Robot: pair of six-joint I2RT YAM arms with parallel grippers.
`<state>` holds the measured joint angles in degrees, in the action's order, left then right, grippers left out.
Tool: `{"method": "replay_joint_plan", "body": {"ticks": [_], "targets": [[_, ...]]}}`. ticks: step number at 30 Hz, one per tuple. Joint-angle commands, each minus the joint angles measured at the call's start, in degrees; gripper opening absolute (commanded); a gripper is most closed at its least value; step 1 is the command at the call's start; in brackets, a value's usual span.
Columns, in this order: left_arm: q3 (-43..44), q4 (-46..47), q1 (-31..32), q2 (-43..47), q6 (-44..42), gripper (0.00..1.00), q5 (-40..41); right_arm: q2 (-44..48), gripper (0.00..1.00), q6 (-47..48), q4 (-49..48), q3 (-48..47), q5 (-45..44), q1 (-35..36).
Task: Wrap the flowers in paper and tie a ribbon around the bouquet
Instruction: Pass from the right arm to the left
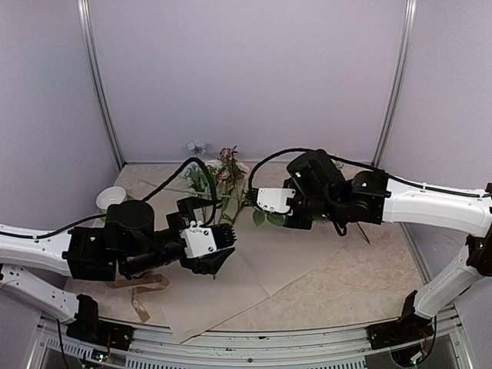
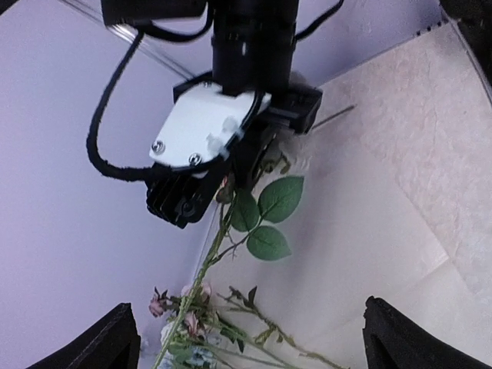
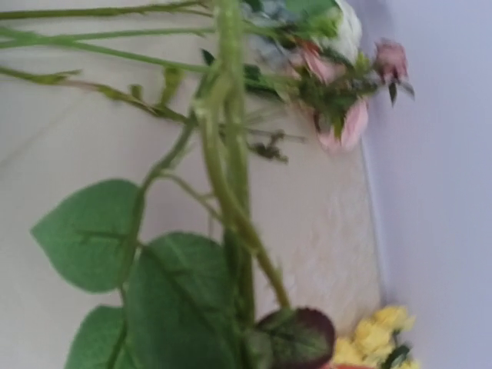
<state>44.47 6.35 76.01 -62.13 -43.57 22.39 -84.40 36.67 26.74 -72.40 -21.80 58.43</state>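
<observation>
My left gripper [image 1: 221,250] sits closest to me, high over the left half of the paper [image 1: 254,284]. Its jaws are spread as wide as they go and there is nothing between them. In its own wrist view I see both fingertips far apart at the bottom corners, with bare paper and stems between them.

The paper lies flat and unfolded, one corner pointing toward me. The ribbon [image 1: 146,286] lies in a loose curl at the paper's left edge, apart from both grippers.

My right gripper [image 1: 252,201] is above the far edge of the paper, jaws pinched tight on a single green stem [image 3: 231,154] of the flowers [image 1: 219,173]. Three broad leaves [image 2: 265,219] hang from that stem just below the grip, over the paper's far part. I cannot tell whether the stem's lower end touches the sheet.

The rest of the flowers lie with their stems on the paper's far part, pink and white blooms toward the back wall. A few yellow blooms [image 3: 377,338] show at the wall in the right wrist view. A white bowl [image 1: 110,198] stands well off the paper's left side.
</observation>
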Motion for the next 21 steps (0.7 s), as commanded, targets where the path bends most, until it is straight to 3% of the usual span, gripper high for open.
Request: {"method": "replay_joint_plan", "body": {"ticks": [1, 8, 11, 13, 16, 18, 21], "targets": [[3.7, -12.6, -5.0, -1.2, 0.4, 0.99, 5.5, 2.4, 0.00, 8.9, -7.1, 4.3, -5.0, 4.0], [2.5, -14.0, -11.6, -1.7, 6.5, 0.98, 4.1, 6.6, 0.00, 17.8, -14.9, 8.7, -3.2, 8.8], [3.7, -16.7, -12.4, -2.9, 9.2, 0.91, 2.5, 8.2, 0.00, 18.9, -17.0, 9.0, -2.2, 9.2], [4.3, -18.3, -12.4, -3.7, 10.9, 0.77, 0.5, 8.9, 0.00, 20.5, -18.6, 9.5, -2.6, 9.6], [4.4, -17.7, -12.5, -4.3, 12.6, 0.27, 1.5, 9.2, 0.00, 21.8, -19.6, 10.0, -2.7, 9.8], [5.2, -17.0, -12.5, -4.5, 13.9, 0.03, 2.4, 9.3, 0.00, 22.2, -20.3, 10.3, -2.8, 9.8], [7.7, -16.9, -13.3, -4.5, 18.5, 0.00, -0.7, 9.9, 0.00, 22.3, -23.3, 11.3, -3.7, 9.8]]}}
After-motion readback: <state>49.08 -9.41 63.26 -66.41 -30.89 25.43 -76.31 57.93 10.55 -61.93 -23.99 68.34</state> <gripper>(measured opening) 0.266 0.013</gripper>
